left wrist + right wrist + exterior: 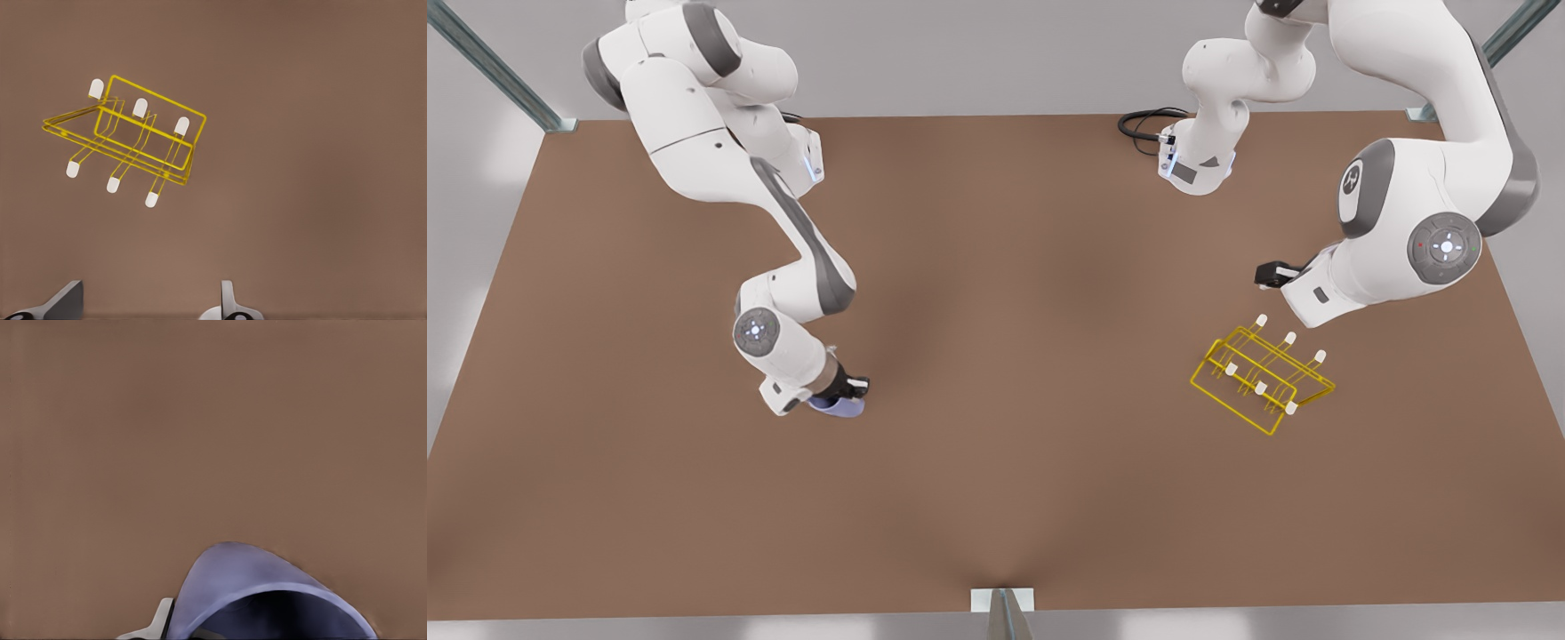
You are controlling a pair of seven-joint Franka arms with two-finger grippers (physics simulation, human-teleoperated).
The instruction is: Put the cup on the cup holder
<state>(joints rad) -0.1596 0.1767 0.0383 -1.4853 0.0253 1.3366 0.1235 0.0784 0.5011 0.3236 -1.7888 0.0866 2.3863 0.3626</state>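
The lavender-blue cup [839,407] sits low over the table at the front view's left, tilted, under my right gripper [847,391]. In the right wrist view the cup [247,587] is very close. A pale finger [160,621] presses against its outer wall, so the gripper is shut on it. The yellow wire cup holder [1261,378] stands on the table at the front view's right, its white-capped pegs sticking out. My left gripper [1270,274] hovers just behind it and waits. Its fingers [67,300] are spread open and empty, with the cup holder [127,137] ahead of them.
The brown table [996,338] is bare between cup and holder. A black cable [1143,123] lies by the arm base at the back. Metal frame posts stand at the table's back corners and front edge.
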